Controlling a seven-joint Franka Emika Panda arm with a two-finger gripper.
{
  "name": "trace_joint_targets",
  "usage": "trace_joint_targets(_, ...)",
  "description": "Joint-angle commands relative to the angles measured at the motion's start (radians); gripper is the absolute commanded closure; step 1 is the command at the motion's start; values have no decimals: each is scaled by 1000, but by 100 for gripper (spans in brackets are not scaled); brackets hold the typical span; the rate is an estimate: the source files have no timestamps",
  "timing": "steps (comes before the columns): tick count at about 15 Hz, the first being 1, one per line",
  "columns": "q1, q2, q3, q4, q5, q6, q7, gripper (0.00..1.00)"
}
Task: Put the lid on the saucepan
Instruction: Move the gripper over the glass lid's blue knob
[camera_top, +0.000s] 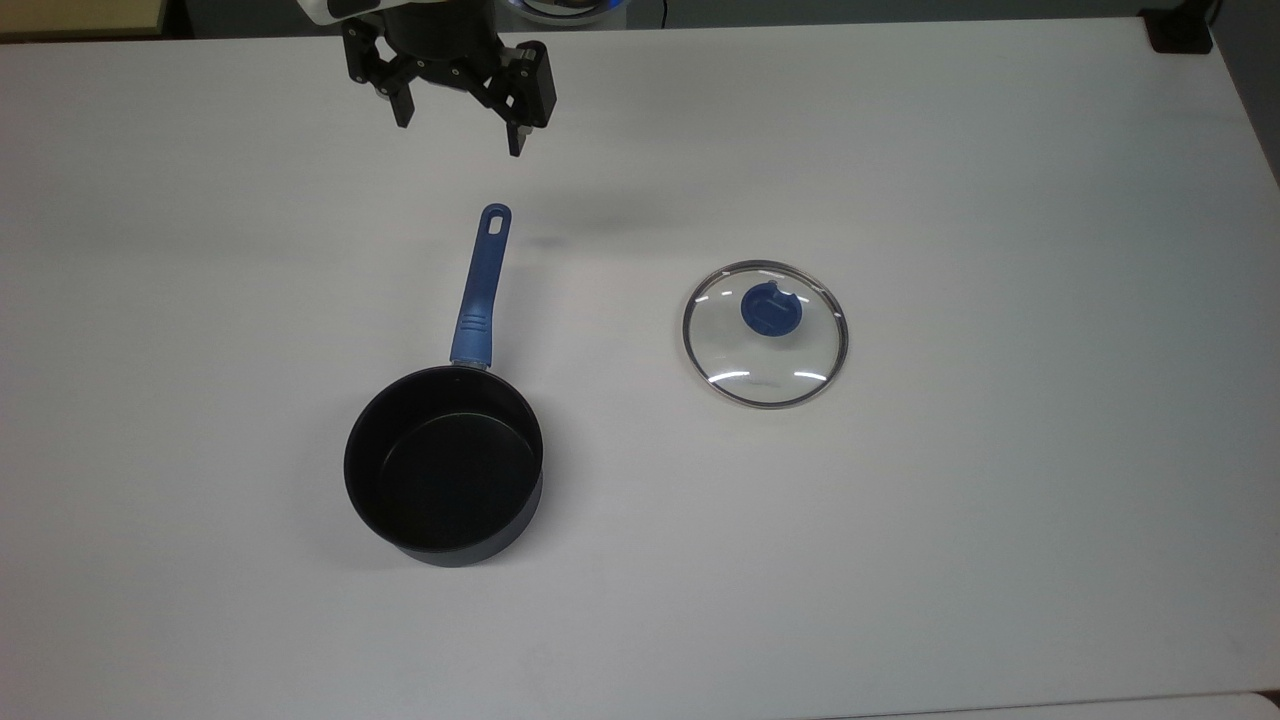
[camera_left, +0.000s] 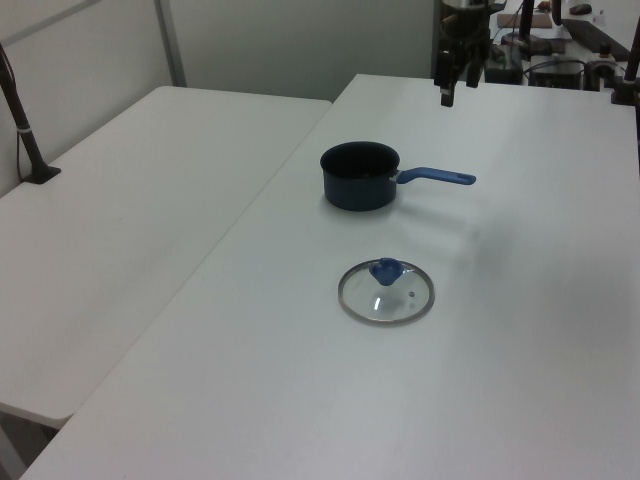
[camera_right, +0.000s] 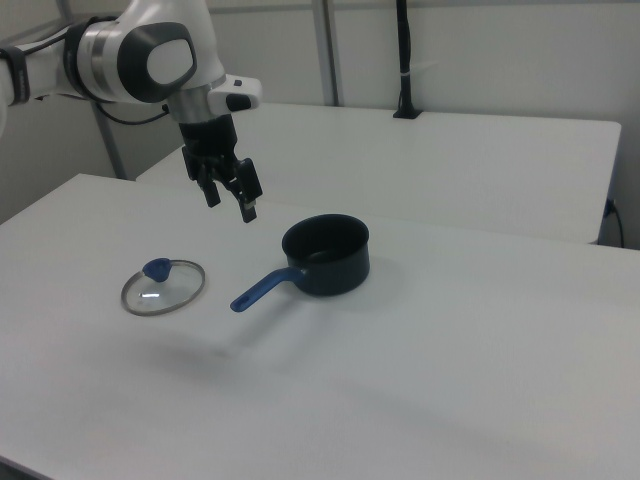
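Observation:
The black saucepan (camera_top: 443, 468) stands upright on the white table (camera_top: 1000, 550), its blue handle (camera_top: 480, 290) pointing toward the top view's upper edge. The glass lid (camera_top: 765, 333) with a blue knob (camera_top: 770, 310) lies flat on the table to the top view's right of the pan, apart from it. My gripper (camera_top: 459, 135) hangs open and empty above the table, just beyond the handle's end. The left view has the saucepan (camera_left: 360, 175), lid (camera_left: 386, 292) and gripper (camera_left: 457, 88). In the right view my gripper (camera_right: 231, 204) hovers between lid (camera_right: 163, 286) and saucepan (camera_right: 326, 255).
A second white table (camera_left: 150, 200) adjoins this one. A black clamped post (camera_left: 25, 130) stands on its far side. A black object (camera_top: 1180, 30) sits at the table's corner in the top view's upper right. Equipment (camera_left: 560, 50) crowds the robot's end of the table.

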Motion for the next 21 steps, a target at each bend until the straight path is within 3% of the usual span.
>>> trace_joint_targets(1, -20, -13, -1, 19, -1, -59, -53, 0)
trace_joint_targets(8, -19, 2, 2, 32, 23, -52, -41, 0)
trace_joint_targets(11, 19, 14, -1, 35, 104, -43, -38, 0)
trace_joint_targets(14, 84, 34, -16, 35, 153, -34, 0, 0)
trace_joint_targets(16, 137, 52, -16, 35, 170, 64, 98, 0)
trace_joint_targets(18, 229, 107, -16, 35, 158, 161, 215, 0)
trace_joint_targets(21, 337, 195, -16, 35, 118, 187, 342, 0)
